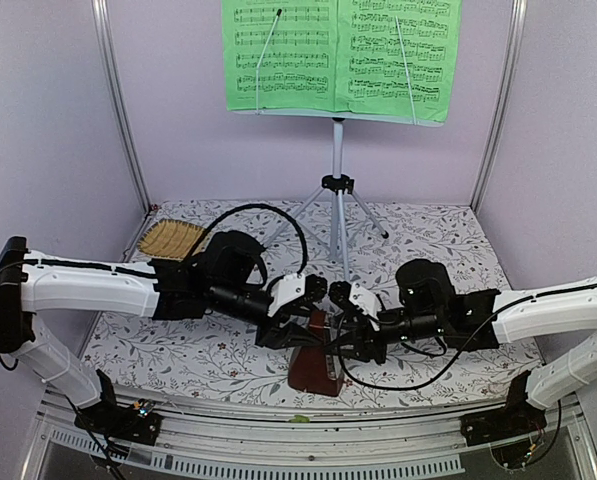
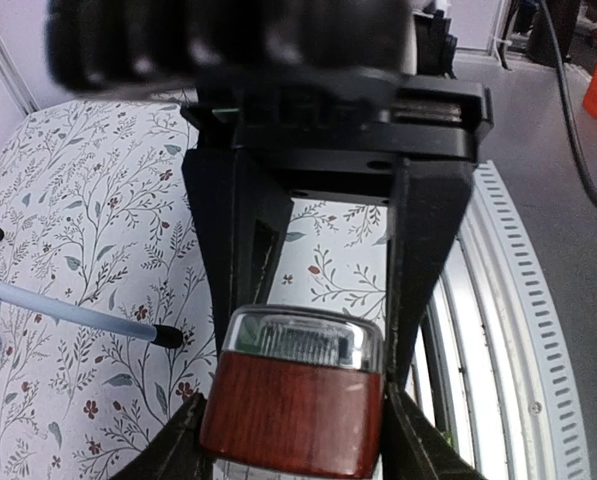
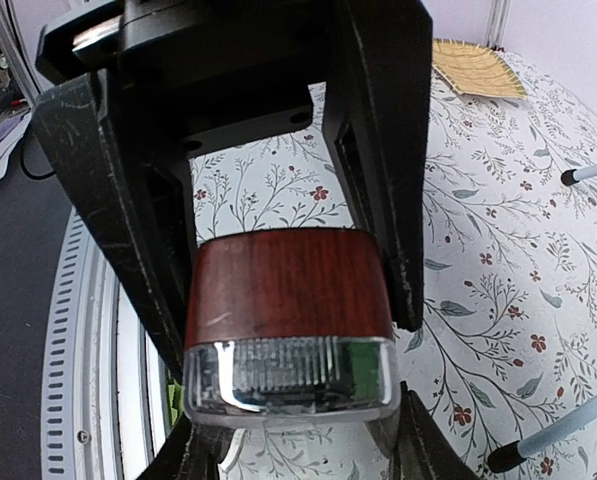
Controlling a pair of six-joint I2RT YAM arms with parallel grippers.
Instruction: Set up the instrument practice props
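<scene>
1. Clamping the metronome [image 1: 313, 365] near its top from opposite sides, the left pincer [image 2: 303, 370] and right pincer [image 3: 293, 340] each appear closed on it; the shared grip likely keeps it upright.
2. The metronome sits at the worktop's [image 1: 448, 240] near edge, in front of the music stand [image 1: 337, 180], which already carries the booklet [image 1: 338, 55].

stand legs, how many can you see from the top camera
3, all under the music stand: left leg splaying left, right leg splaying right, middle leg coming forward, its foot hidden.
</scene>
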